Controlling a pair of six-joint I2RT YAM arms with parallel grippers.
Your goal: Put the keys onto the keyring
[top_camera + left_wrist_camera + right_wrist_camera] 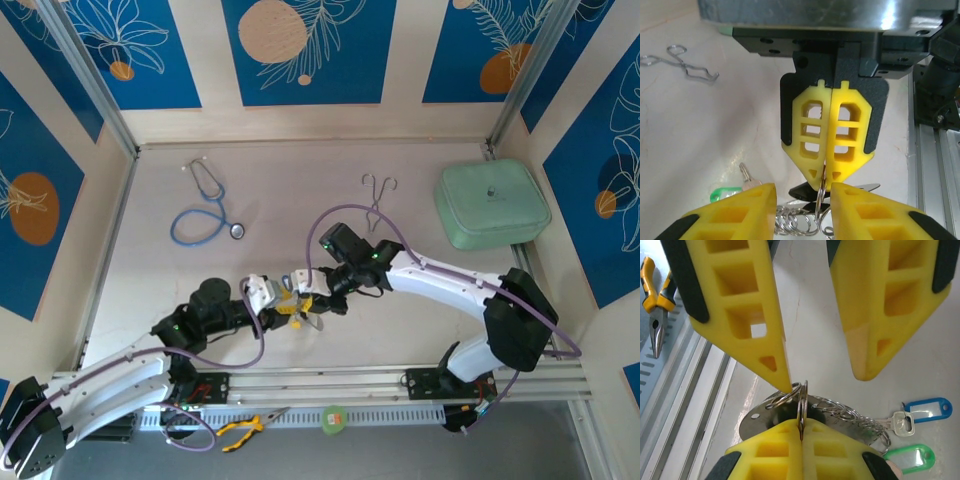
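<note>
Pinching the keyring (802, 402), right claw (801, 429) closed, left claw (826, 381) parted

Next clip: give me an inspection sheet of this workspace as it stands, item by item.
Surface: pale table, no spill seen.
Job's things: keyring with one ring upright; blue-tagged key and green tab lie by its chain; cannot tell whether the key is attached.
Clutter: stethoscope, forceps and mint case at the back; pliers on the front ledge.
Pincers: right pincer shut on keyring; left pincer open, facing it.
Cables: purple cable loops over the right arm, another by the left.
Surroundings: blue floral wall panels; aluminium rail.
</note>
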